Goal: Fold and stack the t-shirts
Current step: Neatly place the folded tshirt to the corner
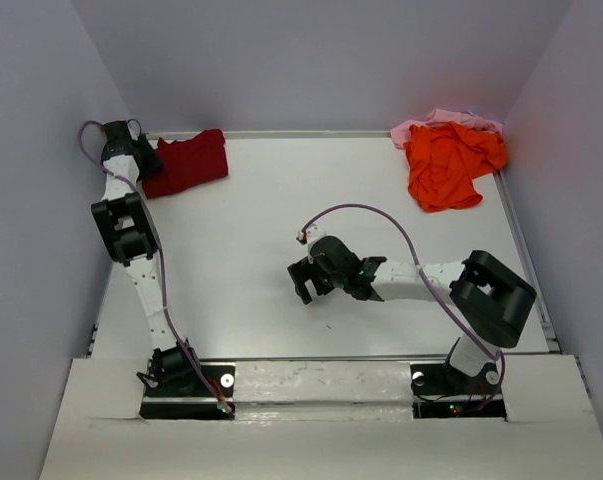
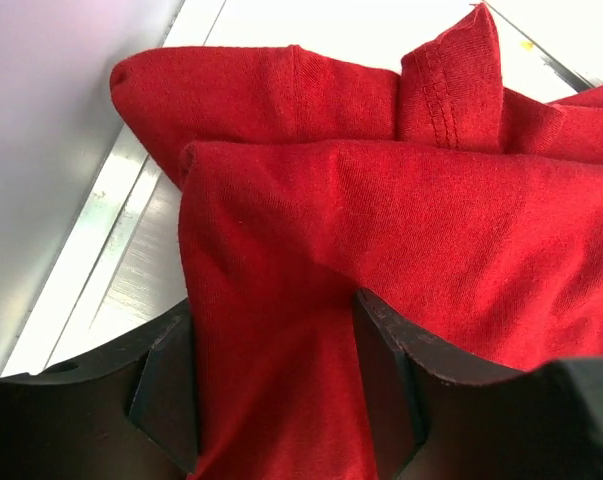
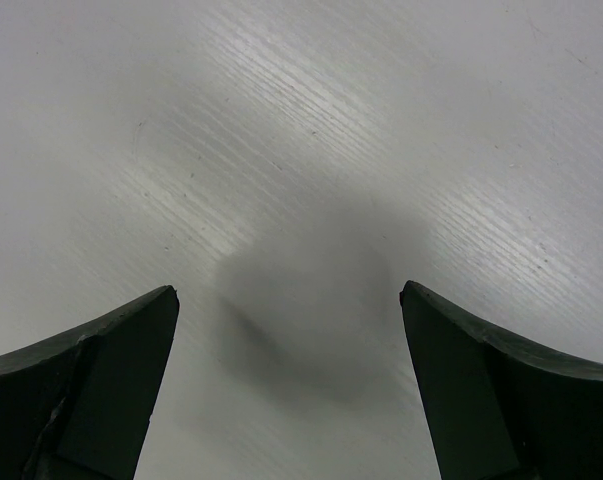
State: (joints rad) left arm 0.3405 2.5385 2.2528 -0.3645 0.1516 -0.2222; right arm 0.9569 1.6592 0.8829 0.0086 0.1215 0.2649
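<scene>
The maroon t-shirt (image 1: 189,162) lies folded into a rough rectangle at the table's far left corner and fills the left wrist view (image 2: 381,200). My left gripper (image 1: 147,160) is at its left edge, jaws partly open about the cloth (image 2: 274,340). The orange t-shirt (image 1: 446,165) lies crumpled at the far right corner, on top of the pale pink t-shirt (image 1: 433,122), of which only the far edge shows. My right gripper (image 1: 303,280) hangs open and empty over bare table near the middle; it also shows in the right wrist view (image 3: 289,300).
The white table (image 1: 261,220) has a metal rim (image 2: 111,250) along its left edge, close to the maroon shirt. Grey walls close in the left, back and right sides. A purple cable (image 1: 381,212) loops above the right arm.
</scene>
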